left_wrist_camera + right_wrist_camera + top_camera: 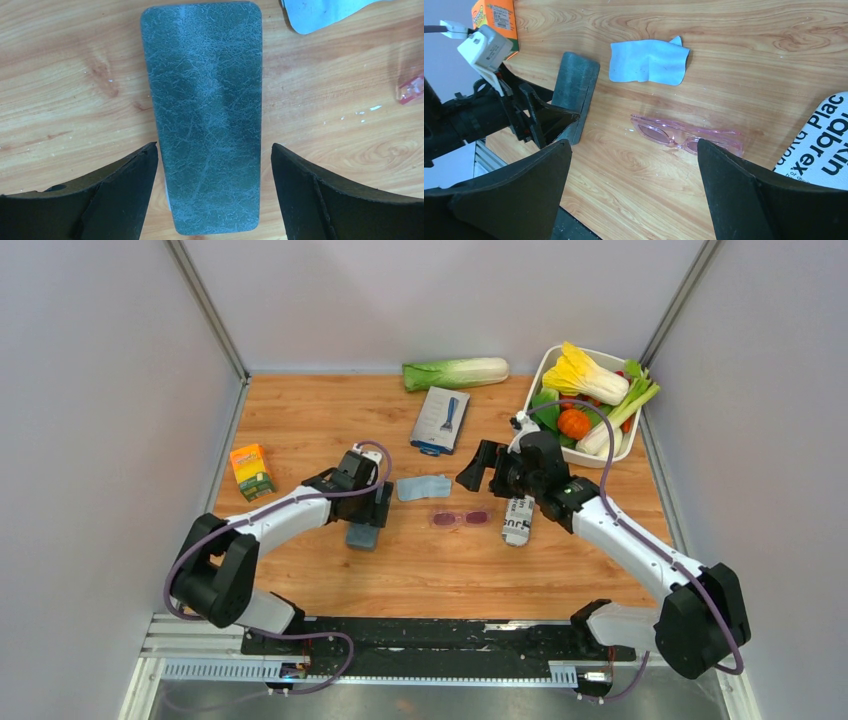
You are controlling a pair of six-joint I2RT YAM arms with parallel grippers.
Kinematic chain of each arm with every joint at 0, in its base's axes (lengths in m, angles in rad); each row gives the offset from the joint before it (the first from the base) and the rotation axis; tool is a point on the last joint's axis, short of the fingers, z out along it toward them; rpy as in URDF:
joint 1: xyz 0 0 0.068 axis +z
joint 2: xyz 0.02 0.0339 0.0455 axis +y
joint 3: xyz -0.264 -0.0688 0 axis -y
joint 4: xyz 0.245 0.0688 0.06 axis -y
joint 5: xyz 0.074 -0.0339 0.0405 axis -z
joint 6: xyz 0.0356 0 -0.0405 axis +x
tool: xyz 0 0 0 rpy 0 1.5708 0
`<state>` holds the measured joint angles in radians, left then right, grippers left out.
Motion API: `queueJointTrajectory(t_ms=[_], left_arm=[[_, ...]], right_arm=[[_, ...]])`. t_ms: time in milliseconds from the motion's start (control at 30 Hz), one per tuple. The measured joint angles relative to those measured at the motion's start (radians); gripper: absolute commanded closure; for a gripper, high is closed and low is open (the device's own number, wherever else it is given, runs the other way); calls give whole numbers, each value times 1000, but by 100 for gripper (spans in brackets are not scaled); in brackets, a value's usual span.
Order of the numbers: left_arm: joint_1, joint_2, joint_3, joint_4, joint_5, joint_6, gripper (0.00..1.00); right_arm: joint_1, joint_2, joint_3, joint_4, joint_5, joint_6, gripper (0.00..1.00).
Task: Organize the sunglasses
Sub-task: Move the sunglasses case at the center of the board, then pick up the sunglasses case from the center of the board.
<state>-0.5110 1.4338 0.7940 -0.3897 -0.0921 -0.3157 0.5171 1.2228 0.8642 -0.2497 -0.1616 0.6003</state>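
Observation:
The sunglasses (460, 518), a small pink-lensed pair, lie folded flat on the wooden table and show in the right wrist view (684, 135). Only an edge of them shows in the left wrist view (412, 89). The closed oblong grey-blue case (363, 536) lies to their left (205, 115). My left gripper (214, 150) is open and straddles the case's near end, one finger on each side with small gaps. My right gripper (634, 150) is open and empty above the table, near the sunglasses. The light blue cloth (424, 486) lies flat behind them (646, 61).
A white printed tube (517, 520) lies just right of the sunglasses. An orange carton (251, 470) stands at the left. A grey-blue package (440, 420) and a cabbage (455, 372) lie at the back. A white basket (548, 365) of vegetables sits back right.

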Motion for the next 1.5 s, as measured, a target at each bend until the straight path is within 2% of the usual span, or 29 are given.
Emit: queueJointTrajectory(t_ms=[33, 67, 100, 133, 300, 433, 600, 667, 700, 800, 1000, 1233, 1367, 1500], left_arm=[[-1, 7, 0, 0, 0, 5, 12], [-4, 15, 0, 1, -5, 8, 21], [-5, 21, 0, 1, -11, 9, 26], [-5, 30, 2, -1, -24, 9, 37], [3, 40, 18, -11, -80, 3, 41], [93, 69, 78, -40, -75, 4, 41], [315, 161, 206, -24, -71, 10, 40], [412, 213, 260, -10, -57, 11, 28], [438, 234, 277, -4, -49, 10, 16], [513, 287, 311, 3, -47, 16, 16], [504, 254, 311, -22, -5, 16, 16], [498, 89, 348, -112, 17, 16, 15], [498, 44, 380, -127, 24, 15, 15], [482, -19, 342, -122, 90, 6, 15]], right_arm=[[-5, 0, 0, 1, -9, 0, 0], [-9, 0, 0, 2, -16, 0, 0], [-11, 1, 0, 5, -21, 0, 0], [-13, 2, 0, 8, -28, 0, 0], [-19, 12, 0, 23, -50, 0, 0], [-23, 28, 0, 31, -63, 1, 0], [-27, 58, 0, 31, -85, 0, 0], [-28, 72, 0, 29, -88, -1, 0], [-28, 78, 0, 24, -85, -4, 0], [-28, 85, 2, -13, -53, -20, 0], [-47, 101, 52, -173, 159, -34, 0], [-54, 121, 55, -320, 426, -28, 0], [-54, 172, 58, -348, 502, -25, 3], [-54, 225, 72, -370, 563, -24, 9]])
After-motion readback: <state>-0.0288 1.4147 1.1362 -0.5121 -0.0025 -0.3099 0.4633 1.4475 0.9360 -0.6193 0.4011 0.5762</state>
